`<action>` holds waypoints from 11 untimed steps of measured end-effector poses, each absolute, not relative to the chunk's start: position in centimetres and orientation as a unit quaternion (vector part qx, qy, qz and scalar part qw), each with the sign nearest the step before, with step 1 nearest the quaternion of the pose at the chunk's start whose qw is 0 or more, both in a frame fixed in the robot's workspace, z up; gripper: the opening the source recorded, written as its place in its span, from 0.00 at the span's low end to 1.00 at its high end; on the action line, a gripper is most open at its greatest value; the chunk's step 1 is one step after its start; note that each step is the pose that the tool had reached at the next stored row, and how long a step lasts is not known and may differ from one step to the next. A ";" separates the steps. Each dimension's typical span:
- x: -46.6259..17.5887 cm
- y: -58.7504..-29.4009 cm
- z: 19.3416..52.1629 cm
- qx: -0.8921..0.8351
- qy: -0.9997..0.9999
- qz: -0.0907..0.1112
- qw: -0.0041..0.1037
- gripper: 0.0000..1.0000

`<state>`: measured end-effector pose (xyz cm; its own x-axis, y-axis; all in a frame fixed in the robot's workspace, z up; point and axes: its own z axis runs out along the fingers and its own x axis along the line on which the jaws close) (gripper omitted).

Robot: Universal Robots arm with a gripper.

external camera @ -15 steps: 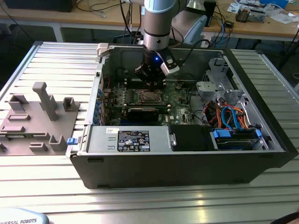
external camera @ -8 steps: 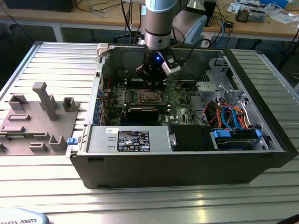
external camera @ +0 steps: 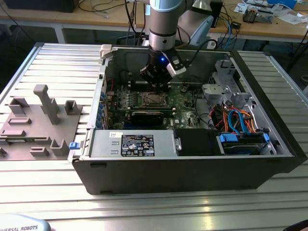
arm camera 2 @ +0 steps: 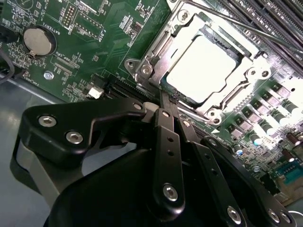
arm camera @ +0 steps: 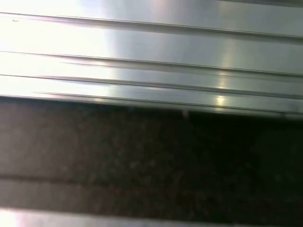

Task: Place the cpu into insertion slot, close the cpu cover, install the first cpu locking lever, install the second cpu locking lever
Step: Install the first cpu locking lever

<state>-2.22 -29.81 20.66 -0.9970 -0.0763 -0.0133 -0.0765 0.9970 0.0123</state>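
Where the exterior view looks into the open black and grey metal computer case, finds the silver and grey robot arm standing nearly vertical, wrist turned down. Shows the black gripper low inside the case, over the green circuit board. Puts it just above the far edge of the square dark insertion slot with the silvery metal rim, near the middle of the board.

In the second wrist view, looks along the gripper toward the socket. Shows the black bolted fingers drawn together into one narrow point, with no gap visible between them. Brings this point right to the near edge of the socket frame, touching or almost touching; cannot tell which, nor whether anything thin is pinched there.

Finds the small flat square cpu with the shiny silver-grey top lying level in the socket, bright with reflected light. Shows the thin silvery metal cpu cover with the square window down around the chip, its frame on all sides. Also shows a thin silvery metal rod running along the far side of the socket, and a round silver coin battery well apart on the board.

Sets the case on a ribbed aluminium table, with a grey block fixture beside it at the exterior view's left. In the first wrist view, gives bright ribbed metal above a dark band.
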 end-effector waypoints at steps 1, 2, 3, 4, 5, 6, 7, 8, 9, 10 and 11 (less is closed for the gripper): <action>-2.2 -29.8 20.6 -0.038 0.999 0.007 0.006 0.11; -2.2 -29.8 20.5 -0.038 0.999 0.007 0.006 0.11; -2.2 -29.8 20.4 -0.038 0.999 0.008 0.006 0.11; -2.2 -29.8 20.3 -0.038 0.999 0.008 0.006 0.11; -2.2 -29.8 20.2 -0.038 0.999 0.008 0.006 0.11; -2.2 -29.8 20.2 -0.038 0.999 0.009 0.007 0.11; -2.2 -29.8 20.2 -0.038 0.999 0.009 0.007 0.11; -2.2 -29.8 20.2 -0.038 0.999 0.008 0.007 0.11; -2.2 -29.8 20.2 -0.038 0.999 0.008 0.007 0.11; -2.2 -29.8 20.2 -0.038 0.999 0.008 0.006 0.11; -2.2 -29.8 20.2 -0.038 0.999 0.008 0.006 0.11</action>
<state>-2.22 -29.81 20.19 -0.9970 -0.0762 -0.0136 -0.0764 0.9969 0.0164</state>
